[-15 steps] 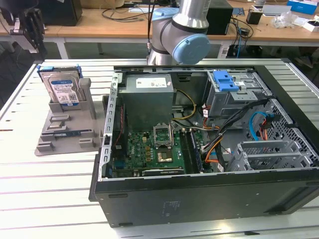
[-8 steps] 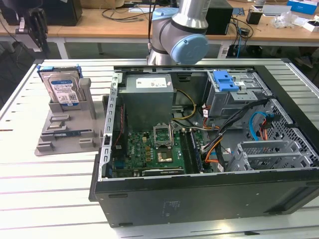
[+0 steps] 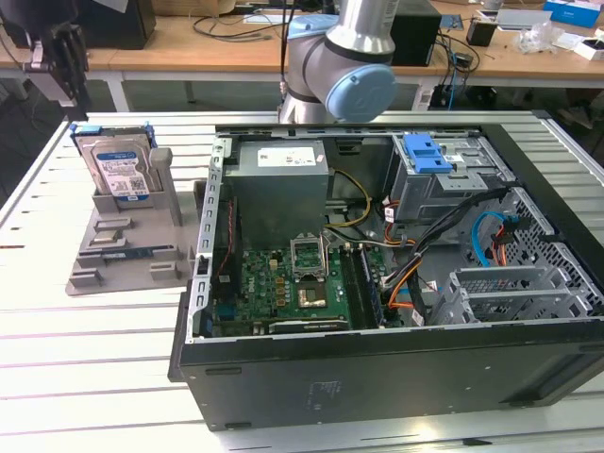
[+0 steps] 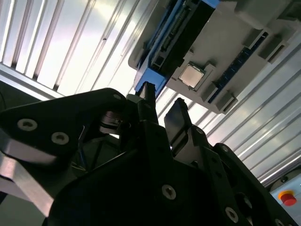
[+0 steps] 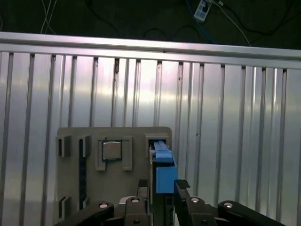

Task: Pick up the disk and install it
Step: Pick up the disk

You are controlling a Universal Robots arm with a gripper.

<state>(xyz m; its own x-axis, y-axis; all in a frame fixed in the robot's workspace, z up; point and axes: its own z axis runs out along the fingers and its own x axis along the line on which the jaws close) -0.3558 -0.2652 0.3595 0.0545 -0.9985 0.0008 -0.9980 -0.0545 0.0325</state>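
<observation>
Two fingers (image 5: pixel 144 188) of the gripper (image 5: pixel 162 187) stood apart with nothing clamped between them, hanging over the disk (image 5: pixel 162 165) without touching it. In the first wrist view the disk appeared edge-on, a narrow strip of blue bracket running straight into the gap, so one finger lay off each broad face and the thin dimension crossed the opening. In the second wrist view the gripper (image 4: pixel 162 101) showed the same open gap, with the disk (image 4: pixel 176 33) beyond the tips and clear air between.

In the exterior view the disk (image 3: pixel 115 165) stood upright in the end slot of a grey fixture (image 3: pixel 123 250), label facing the camera, on the slatted worktop (image 3: pixel 94 359) at the exterior view's left. A processor chip (image 5: pixel 112 150) sat in a neighbouring pocket, just beside the disk's slot. The open computer case (image 3: pixel 377 377) lay near the fixture, towards the exterior view's right, and its drive cage (image 3: pixel 444 189) with the blue latch (image 3: pixel 425 151) was well apart from the disk. By my reading the approach line was straight along the disk's upright face.
</observation>
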